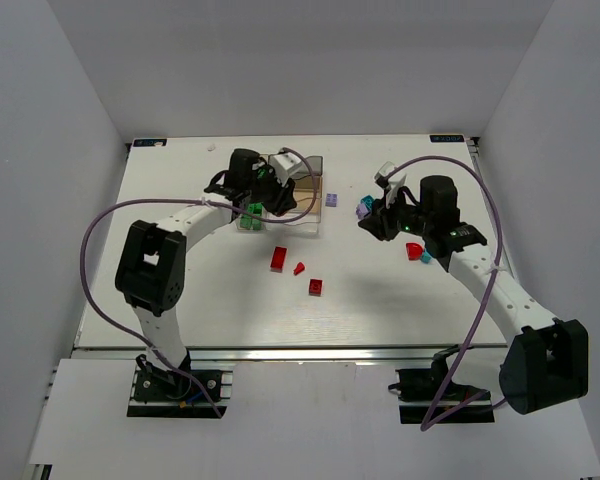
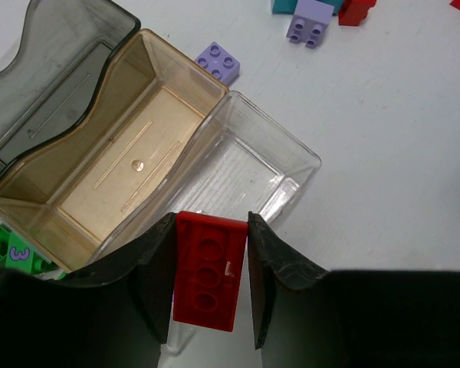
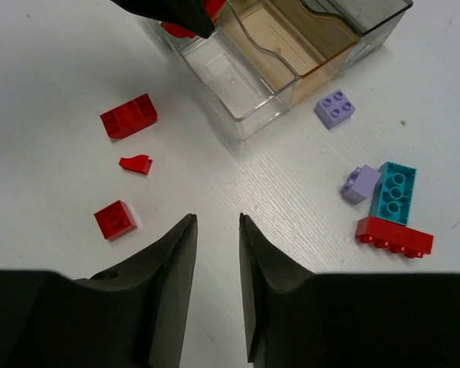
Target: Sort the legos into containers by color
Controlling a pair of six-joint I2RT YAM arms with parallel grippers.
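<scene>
You are holding a red brick (image 2: 207, 268) clenched between the jaws of the left gripper (image 2: 211, 230), pinched by its long sides, and you are hovering it at the near rim of the tray (image 2: 295, 157), over its clear compartment (image 2: 238, 165). That compartment looks empty, so it seems a fair home for red. In the left wrist view the brick is straddling the near wall, so try easing farther in until the whole brick is hanging over the floor. Then lower a little before letting go, so it is not bouncing out. Steer off the amber compartment (image 2: 130, 161) beside it and the green bricks (image 2: 8, 249) at the tray's left.

The right gripper (image 3: 217, 230) is hanging over the table (image 3: 61, 46) with jaws parted and nothing between them. It is sitting between the loose red bricks (image 3: 129, 115) to its left and a lilac, teal and red cluster (image 3: 391, 192) to its right. Hold it clear of the tray while the left arm is working.
</scene>
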